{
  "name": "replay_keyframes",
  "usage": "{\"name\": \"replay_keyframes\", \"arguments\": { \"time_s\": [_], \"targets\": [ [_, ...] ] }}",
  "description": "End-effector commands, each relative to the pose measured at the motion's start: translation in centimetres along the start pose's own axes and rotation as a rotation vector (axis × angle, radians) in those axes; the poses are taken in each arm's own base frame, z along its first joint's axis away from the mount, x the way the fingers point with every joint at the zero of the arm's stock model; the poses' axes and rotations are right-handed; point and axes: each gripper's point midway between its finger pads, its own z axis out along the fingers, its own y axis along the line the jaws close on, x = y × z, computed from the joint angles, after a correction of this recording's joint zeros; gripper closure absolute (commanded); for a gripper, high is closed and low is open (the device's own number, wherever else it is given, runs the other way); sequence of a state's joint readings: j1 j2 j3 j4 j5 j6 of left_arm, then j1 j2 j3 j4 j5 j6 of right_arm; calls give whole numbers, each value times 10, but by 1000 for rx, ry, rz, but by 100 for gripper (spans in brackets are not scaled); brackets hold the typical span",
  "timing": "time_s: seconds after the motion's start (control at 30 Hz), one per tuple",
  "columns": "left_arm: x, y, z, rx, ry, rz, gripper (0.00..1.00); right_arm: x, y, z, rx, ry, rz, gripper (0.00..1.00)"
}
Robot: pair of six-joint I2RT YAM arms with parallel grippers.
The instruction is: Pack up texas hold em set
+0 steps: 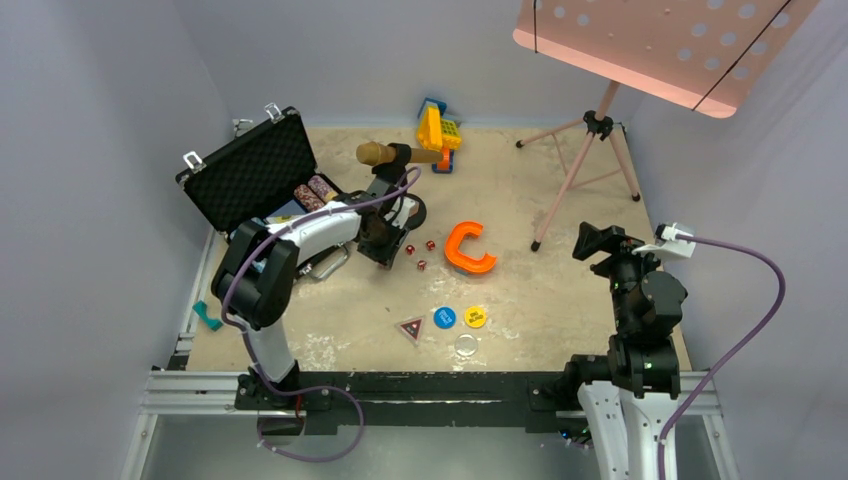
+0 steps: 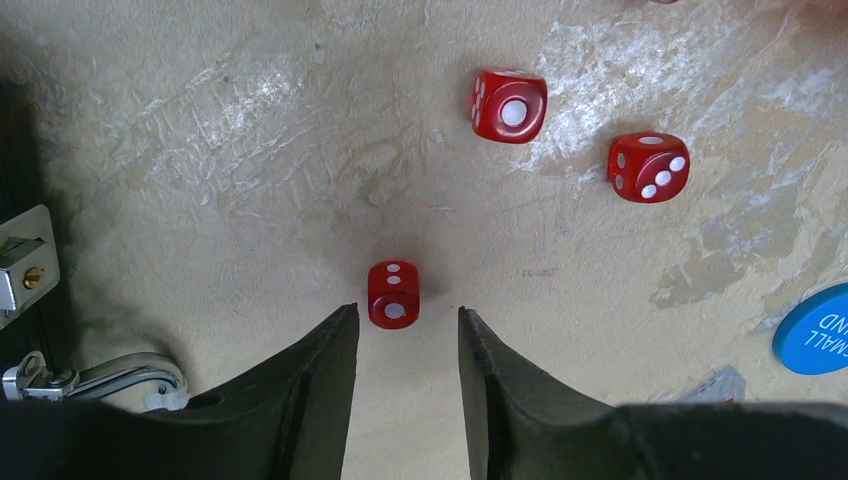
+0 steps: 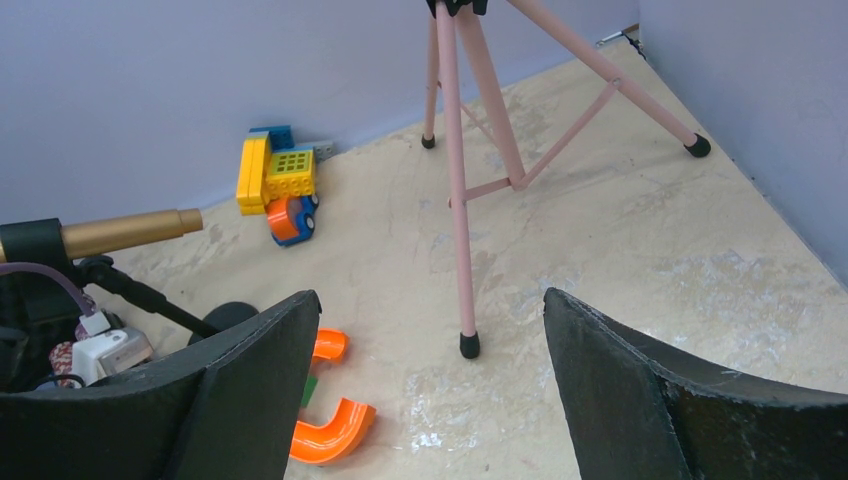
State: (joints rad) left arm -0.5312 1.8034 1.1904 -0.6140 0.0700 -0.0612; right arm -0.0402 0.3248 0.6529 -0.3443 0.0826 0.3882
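The black case (image 1: pixel 250 175) lies open at the far left of the surface (image 1: pixel 560 300), with its foam-lined lid tilted back toward the wall. Rows of poker chips (image 1: pixel 313 192) sit inside it near the hinge. The left arm reaches over the near edge of the case, and the left gripper (image 2: pixel 405 320) points down at the surface just to the right of it. Its fingers are apart with nothing between them. One red die (image 2: pixel 393 294) sits right at the mouth of the gap, closer to the left finger; the wrist view does not settle whether it touches either tip. Three more red dice (image 2: pixel 509 105) lie a little farther out, close together but apart.

An orange C-shaped piece (image 1: pixel 468 248) lies to the right of the dice. Nearer the arm bases, a triangular button (image 1: pixel 411 328), a blue button (image 1: pixel 444 317) and a yellow button (image 1: pixel 475 317) lie in a loose row, none touching. A clear round disc (image 1: pixel 465 346) rests just in front of them.

The right gripper (image 3: pixel 430 300) is raised above the right side of the surface, well away from the set. Its fingers are wide apart and hold nothing. A pink tripod stand (image 1: pixel 590 160) is on the far right, and a yellow block toy (image 1: pixel 438 132) sits against the back wall.
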Motion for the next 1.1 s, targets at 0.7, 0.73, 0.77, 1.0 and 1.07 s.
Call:
{"name": "replay_keyframes", "arguments": {
  "time_s": [0.7,0.73,0.77,1.0,1.07],
  "targets": [
    [-14,2,-3,-27,-17,-41,100,-19,8,-3,-28,-52,1,13],
    [-14,1,-7,-22,-29,-50,100,-19,8,-3,-27,-53,2,13],
    [-13,0,-13,-22,-43,-58,100,-19,8,-3,-26,-53,2,13],
    [7,11,-60,-65,-130,-174,100,-19,8,-3,-26,-54,3,13],
    [21,21,-66,-70,-125,-253,100,-19,8,-3,-27,-54,3,13]
  ]
}}
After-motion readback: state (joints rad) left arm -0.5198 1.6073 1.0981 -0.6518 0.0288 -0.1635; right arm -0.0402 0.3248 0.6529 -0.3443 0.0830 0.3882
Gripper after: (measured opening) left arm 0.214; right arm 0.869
